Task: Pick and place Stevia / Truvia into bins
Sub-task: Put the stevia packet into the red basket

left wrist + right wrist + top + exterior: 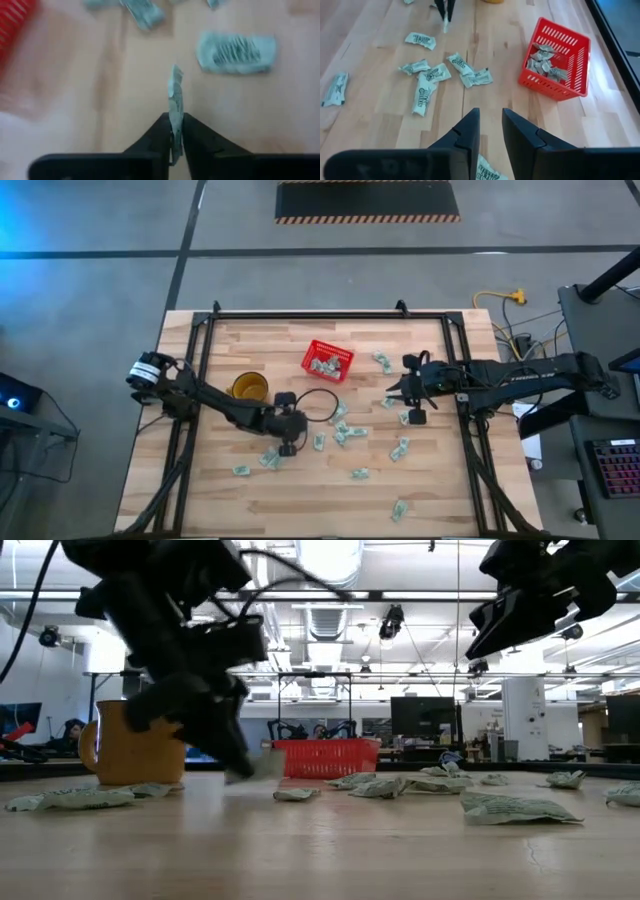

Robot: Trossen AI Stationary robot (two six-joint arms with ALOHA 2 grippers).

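Several pale green and white sachets (pixel 345 432) lie flat and scattered over the wooden table; more lie inside the red basket (pixel 327 361), which also shows in the right wrist view (pixel 555 60). My left gripper (pixel 288 446) is down near the table's middle, shut on one sachet (pixel 175 92). My right gripper (pixel 490 130) hovers nearly shut, high over the table's right half (pixel 395 392), with a sachet (pixel 490 171) on the table below its fingers and the basket ahead of it. My left gripper pinches one sachet between its two fingers (pixel 162 132), holding it by one end (pixel 175 120). The fingers come from above, pointing down. The sachet stands edge-on and sticks out past the fingertips, just above the table (pixel 262 766).
A yellow mug (pixel 249 387) stands left of the basket, close to my left arm. A dark cable loop (pixel 320 405) lies by the left gripper. Black frame rails (pixel 460 380) border the table. Bare wood lies along the near edge.
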